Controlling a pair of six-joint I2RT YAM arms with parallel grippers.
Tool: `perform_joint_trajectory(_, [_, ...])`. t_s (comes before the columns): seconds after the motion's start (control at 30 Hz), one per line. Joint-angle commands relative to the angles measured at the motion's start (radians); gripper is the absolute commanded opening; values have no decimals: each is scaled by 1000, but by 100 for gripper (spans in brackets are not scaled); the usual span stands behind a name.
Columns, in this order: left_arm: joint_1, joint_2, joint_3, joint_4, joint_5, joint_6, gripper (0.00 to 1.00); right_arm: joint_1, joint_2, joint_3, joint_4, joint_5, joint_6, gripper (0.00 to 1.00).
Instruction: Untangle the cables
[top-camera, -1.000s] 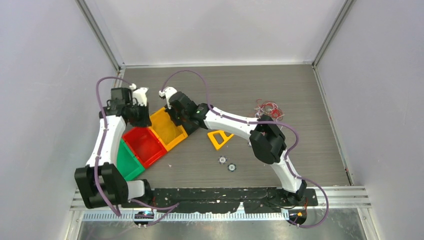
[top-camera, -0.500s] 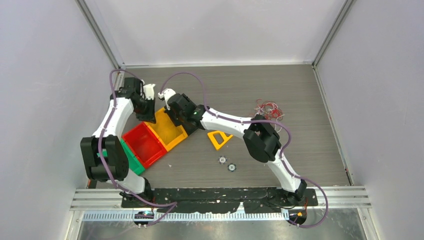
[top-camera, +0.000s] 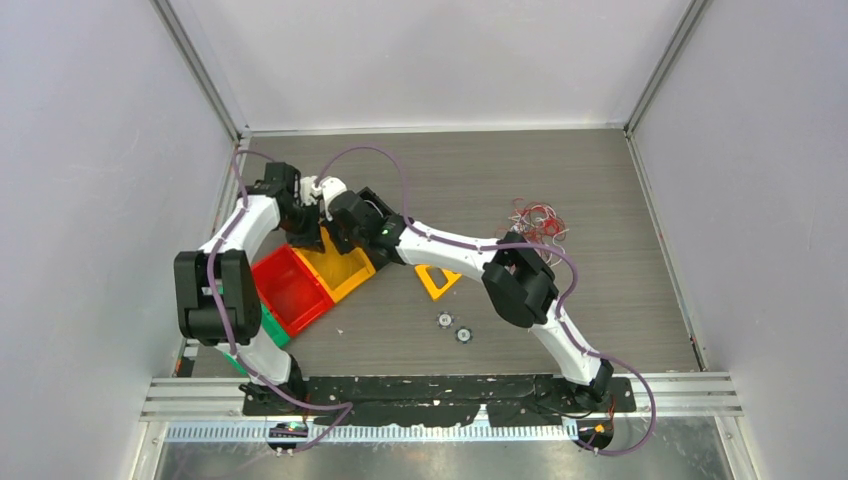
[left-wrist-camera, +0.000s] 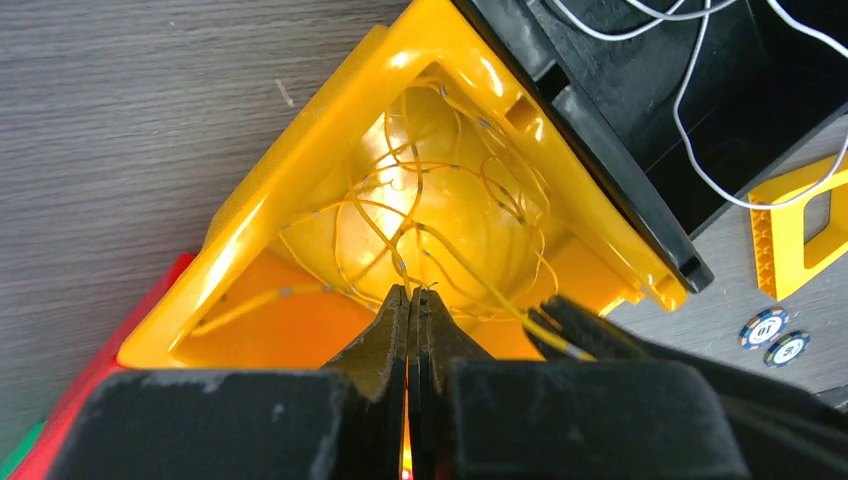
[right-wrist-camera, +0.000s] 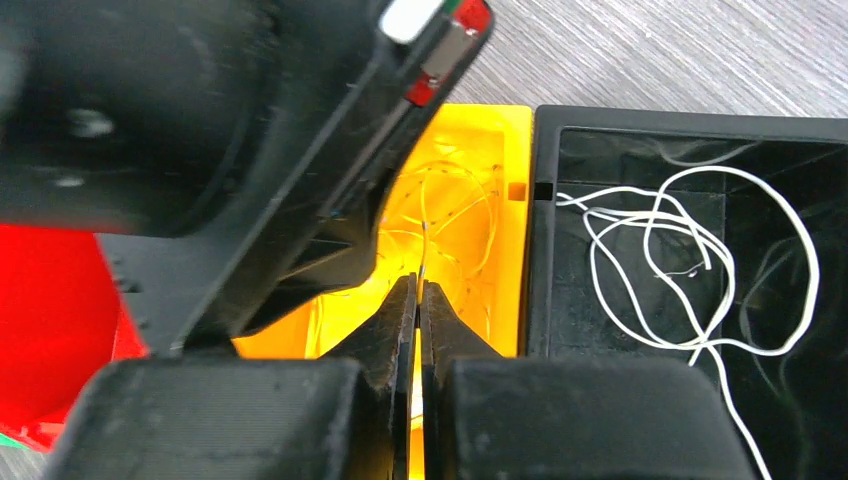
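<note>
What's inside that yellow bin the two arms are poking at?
A loose tangle of hair-thin yellow-orange wires lies in the yellow bin. The shut left gripper and right gripper hang over it; their black fingers cover the bin's far end.

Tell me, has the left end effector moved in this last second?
Yes. The left end effector shifted right, ending over the yellow bin.
</note>
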Motion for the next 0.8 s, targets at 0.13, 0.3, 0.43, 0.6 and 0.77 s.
perform_joint_trajectory(0.13, [-34,61,-57,144,29,-107,0,9,-14,-50,94,21,24,6])
perform_joint_trajectory(0.3, [-29,25,-79,175,70,-132,0,9,-37,-100,137,31,5,5])
perform_joint_trajectory(0.43, [-29,-109,-82,165,88,-119,20,9,-67,-130,141,38,-7,5])
perform_joint_trajectory(0.6, [-26,-217,-49,70,26,-60,29,10,-81,-150,136,47,-18,5])
perform_joint_trajectory(0.77, [38,-278,-18,-20,21,-17,40,12,-76,-140,119,50,-25,5])
